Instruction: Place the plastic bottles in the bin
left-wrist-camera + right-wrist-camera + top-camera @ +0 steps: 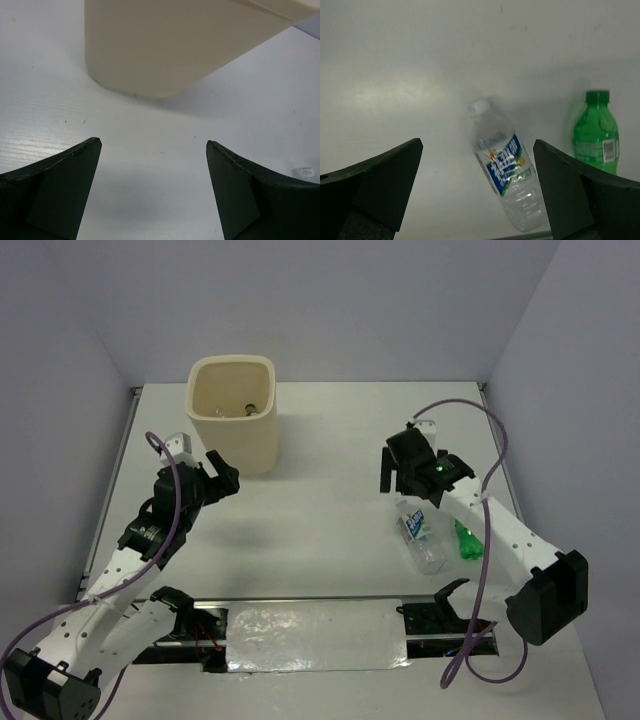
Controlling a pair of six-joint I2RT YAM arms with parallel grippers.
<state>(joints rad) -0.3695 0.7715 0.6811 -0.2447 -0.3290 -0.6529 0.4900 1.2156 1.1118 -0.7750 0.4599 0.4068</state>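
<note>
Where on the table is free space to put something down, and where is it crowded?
The widest bare patch lies between the bin, the left gripper and the clear bottle. The far strip right of the bin is bare too. It is crowded by the right gripper, beside the green bottle.

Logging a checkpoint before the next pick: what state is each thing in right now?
Bin: upright, open top, something small inside.
Clear bottle: capped, lying on its side.
Green bottle: capped, lying down.
Left gripper: open, empty.
Right gripper: open, empty, over the clear bottle.
</note>
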